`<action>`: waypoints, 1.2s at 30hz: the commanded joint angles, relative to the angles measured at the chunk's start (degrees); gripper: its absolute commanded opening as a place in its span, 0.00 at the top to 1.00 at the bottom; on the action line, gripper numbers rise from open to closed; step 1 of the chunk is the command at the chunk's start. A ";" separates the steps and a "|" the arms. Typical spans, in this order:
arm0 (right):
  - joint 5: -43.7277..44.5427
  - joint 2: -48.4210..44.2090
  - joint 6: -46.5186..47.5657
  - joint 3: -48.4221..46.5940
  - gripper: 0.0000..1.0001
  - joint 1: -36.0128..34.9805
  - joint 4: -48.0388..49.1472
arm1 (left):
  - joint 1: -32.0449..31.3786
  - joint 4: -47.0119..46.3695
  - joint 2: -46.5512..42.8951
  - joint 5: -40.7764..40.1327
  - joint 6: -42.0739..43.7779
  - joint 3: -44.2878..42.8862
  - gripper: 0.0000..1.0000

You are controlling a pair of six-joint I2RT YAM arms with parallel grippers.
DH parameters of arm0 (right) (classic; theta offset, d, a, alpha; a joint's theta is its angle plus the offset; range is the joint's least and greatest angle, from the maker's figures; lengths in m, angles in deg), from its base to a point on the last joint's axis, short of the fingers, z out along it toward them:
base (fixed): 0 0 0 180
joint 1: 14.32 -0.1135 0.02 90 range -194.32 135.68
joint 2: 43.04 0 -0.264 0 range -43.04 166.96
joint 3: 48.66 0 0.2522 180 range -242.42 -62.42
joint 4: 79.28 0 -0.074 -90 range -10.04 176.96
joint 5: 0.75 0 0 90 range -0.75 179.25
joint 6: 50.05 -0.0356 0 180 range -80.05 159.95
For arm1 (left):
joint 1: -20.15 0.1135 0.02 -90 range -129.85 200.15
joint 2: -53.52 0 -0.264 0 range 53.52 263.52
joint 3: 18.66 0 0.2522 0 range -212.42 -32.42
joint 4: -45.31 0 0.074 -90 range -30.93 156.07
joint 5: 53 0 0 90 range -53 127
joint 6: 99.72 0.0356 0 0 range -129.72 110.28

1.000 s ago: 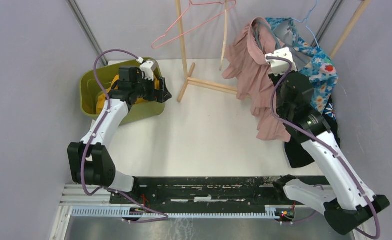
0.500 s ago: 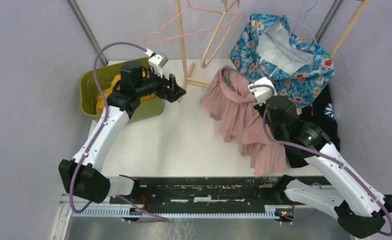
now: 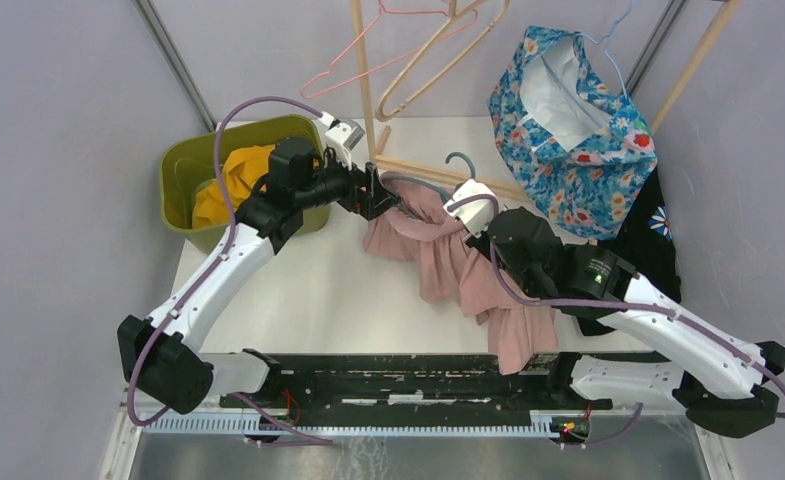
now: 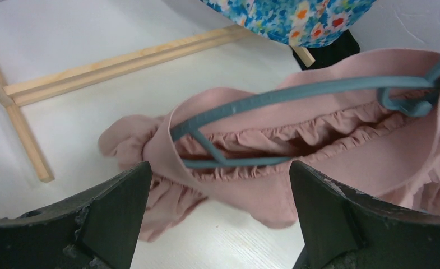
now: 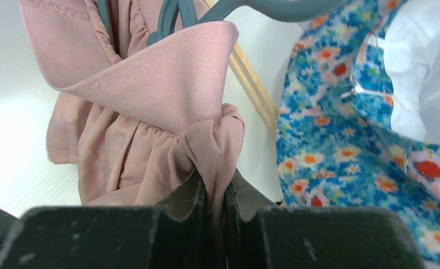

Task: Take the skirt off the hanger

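Top external view: the right gripper (image 3: 471, 232), clamped on a fold of the skirt (image 3: 448, 268), holds it well above the table (image 3: 318, 290) between the arms, hanger (image 3: 420, 184) inside the waistband. The left gripper (image 3: 382, 196), jaws wide apart, faces the hanger's near end, apparently placed to seize it and draw it free.

Dusty-pink skirt (image 3: 448, 270), grey-blue hanger (image 4: 296, 94), blue floral garment (image 3: 568, 170), olive-green bin (image 3: 183, 170), yellow cloth (image 3: 233, 175), pale wooden rack (image 3: 366, 70)

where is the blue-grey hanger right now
In the top view, the blue-grey hanger sits mid-table, threaded in the pink skirt waistband, between the left gripper and right gripper.
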 commanded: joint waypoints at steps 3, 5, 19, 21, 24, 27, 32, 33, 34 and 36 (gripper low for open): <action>5.74 0.45 0.76 -5.07 0.99 -5.82 5.02 | -0.56 -3.25 0.94 -2.58 -1.35 -0.01 0.01; 6.81 0.24 0.86 -5.00 0.99 -6.86 5.32 | -0.58 -2.31 0.93 -3.64 -0.26 -0.26 0.01; 10.39 -1.40 2.27 -3.39 0.99 -7.61 6.13 | -0.51 7.50 -2.79 -10.39 7.93 -0.53 0.01; 10.31 -1.55 2.27 -3.43 0.99 -7.73 6.05 | -0.51 7.18 -2.79 -10.66 8.11 -0.39 0.01; 10.30 -1.97 1.99 -3.62 0.99 -7.85 5.76 | -0.47 6.30 -1.80 -10.94 8.25 -0.24 0.01; 10.13 -2.03 1.48 -4.14 0.99 -8.09 4.91 | -0.45 4.23 -0.52 -10.21 7.25 -0.28 0.01; 9.75 -1.70 1.17 -4.80 0.99 -8.98 4.31 | -0.50 2.08 1.30 -7.84 8.18 -1.80 0.01; 9.22 -1.54 1.33 -4.99 0.99 -9.16 4.17 | -0.46 2.34 1.36 -7.57 9.14 -2.31 0.01; 8.56 -1.35 1.57 -5.29 0.99 -9.31 3.71 | -0.48 3.09 1.44 -7.06 10.32 -3.10 0.01; 7.62 -0.59 2.19 -6.29 0.99 -9.68 2.09 | -0.51 5.60 1.62 -6.35 12.96 -4.98 0.01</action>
